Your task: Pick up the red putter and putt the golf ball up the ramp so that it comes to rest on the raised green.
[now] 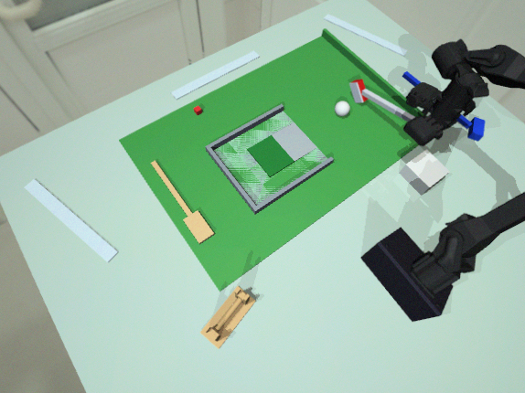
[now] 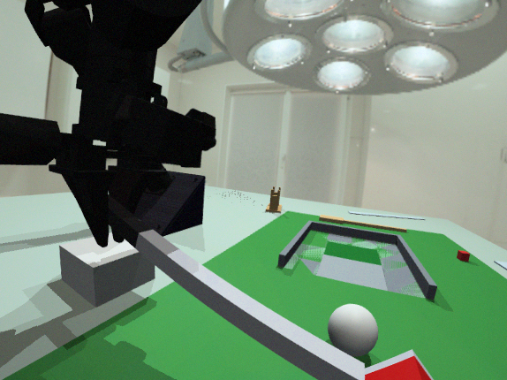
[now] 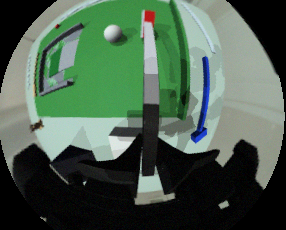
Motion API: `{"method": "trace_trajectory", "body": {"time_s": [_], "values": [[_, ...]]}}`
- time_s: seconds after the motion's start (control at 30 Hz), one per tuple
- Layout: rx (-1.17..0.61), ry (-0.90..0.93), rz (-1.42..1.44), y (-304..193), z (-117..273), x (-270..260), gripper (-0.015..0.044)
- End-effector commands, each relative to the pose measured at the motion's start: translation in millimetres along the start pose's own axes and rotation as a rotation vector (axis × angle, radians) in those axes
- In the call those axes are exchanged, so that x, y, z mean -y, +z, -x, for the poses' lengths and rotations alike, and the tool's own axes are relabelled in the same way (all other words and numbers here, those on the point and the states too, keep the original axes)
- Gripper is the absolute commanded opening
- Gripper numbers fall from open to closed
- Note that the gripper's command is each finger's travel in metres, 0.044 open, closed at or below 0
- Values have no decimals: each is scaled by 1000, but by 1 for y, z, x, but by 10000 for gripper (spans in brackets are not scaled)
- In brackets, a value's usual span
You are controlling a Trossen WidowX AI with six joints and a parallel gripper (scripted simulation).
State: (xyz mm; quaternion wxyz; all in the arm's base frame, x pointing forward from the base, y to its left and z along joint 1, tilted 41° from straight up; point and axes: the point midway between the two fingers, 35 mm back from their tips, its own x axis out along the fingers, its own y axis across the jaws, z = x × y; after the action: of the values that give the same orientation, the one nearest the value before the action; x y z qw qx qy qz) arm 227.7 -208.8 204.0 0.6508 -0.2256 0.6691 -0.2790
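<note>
matte black blocky arm (image 1: pixel 480 230), tapered claw (image 2: pixel 108 239).

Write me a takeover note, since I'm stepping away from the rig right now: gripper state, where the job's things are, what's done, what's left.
Gripper: shut on the red putter's grey shaft, at the mat's edge by the grey block.
Red putter: its red head is low over the green mat, close to the golf ball on the side away from the ramp.
Golf ball: on the mat, off the raised green.
Done: putter picked up and brought in behind the ball.
Left: stroke the ball up the grey ramp so it stops on the raised green.
</note>
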Motion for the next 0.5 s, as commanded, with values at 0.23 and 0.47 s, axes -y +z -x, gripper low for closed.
{"method": "trace_trajectory", "body": {"time_s": [0.23, 0.47], "values": [[12, 3, 2, 2, 0, 23, 0], [5, 14, -2, 6, -2, -13, 0]]}}
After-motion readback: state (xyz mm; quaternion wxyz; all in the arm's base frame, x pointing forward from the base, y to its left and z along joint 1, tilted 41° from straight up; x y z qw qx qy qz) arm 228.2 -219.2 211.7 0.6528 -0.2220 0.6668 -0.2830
